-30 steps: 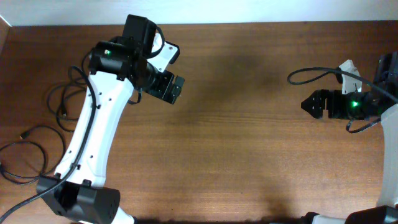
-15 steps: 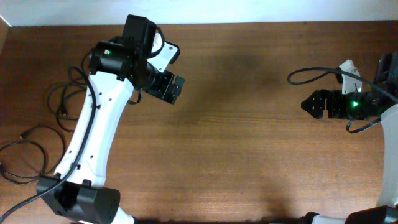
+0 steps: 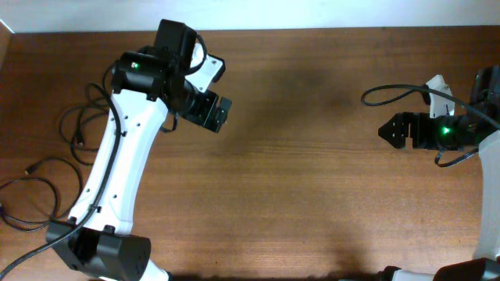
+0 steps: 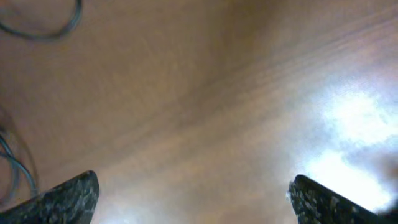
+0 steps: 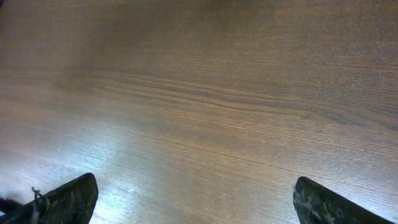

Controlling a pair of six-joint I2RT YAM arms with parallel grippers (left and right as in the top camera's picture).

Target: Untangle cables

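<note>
The cables (image 3: 62,125) lie well left of the left hand (image 3: 217,113), untouched.

Thin black cables (image 3: 55,168), loose loops, lying on table's left edge

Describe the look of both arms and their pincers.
The left arm has a long white shell, black joints, a thin black cable along it and a green light near the wrist. The right arm shows a black wrist, a white part, a green light and a looping black cable. The left pincer and right pincer are black, with dark speckled fingers.
</note>
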